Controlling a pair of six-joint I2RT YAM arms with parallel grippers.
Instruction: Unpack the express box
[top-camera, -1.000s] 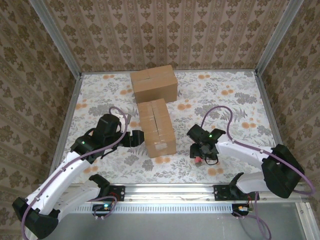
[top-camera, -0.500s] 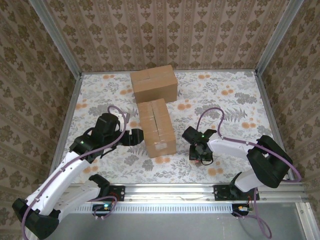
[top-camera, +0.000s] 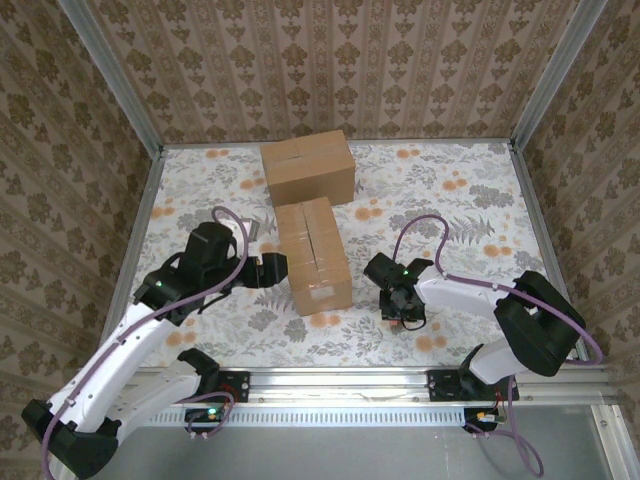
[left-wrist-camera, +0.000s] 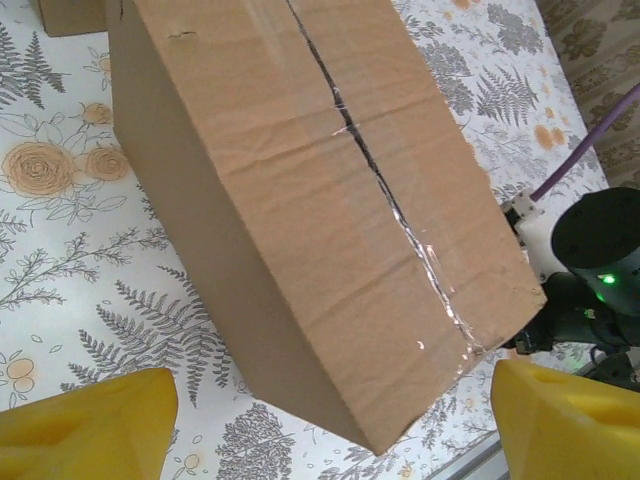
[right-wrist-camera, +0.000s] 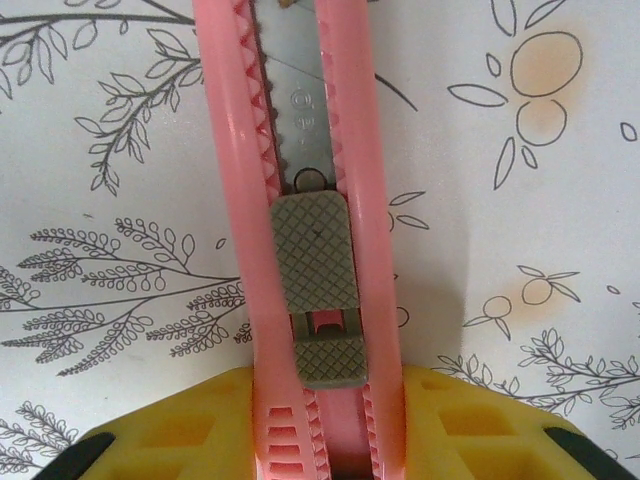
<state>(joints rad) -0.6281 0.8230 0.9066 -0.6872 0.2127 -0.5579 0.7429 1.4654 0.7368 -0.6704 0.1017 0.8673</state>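
— What could go wrong?

— My left gripper (top-camera: 270, 272), fingers wide apart, sits just left of the taped box (top-camera: 313, 255) in the middle of the table (top-camera: 470, 220). If I don't hold the box, it may slide. On the right, my right gripper (top-camera: 402, 308) squeezes the pink knife (right-wrist-camera: 310, 250). It could slip, or cut too deep.

— Anything in the way?

— A second box (top-camera: 308, 168) sits just behind.

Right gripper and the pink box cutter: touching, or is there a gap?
Touching. The right wrist view shows the right gripper with its yellow fingers flush against both sides of the pink box cutter. No tablecloth shows between them.
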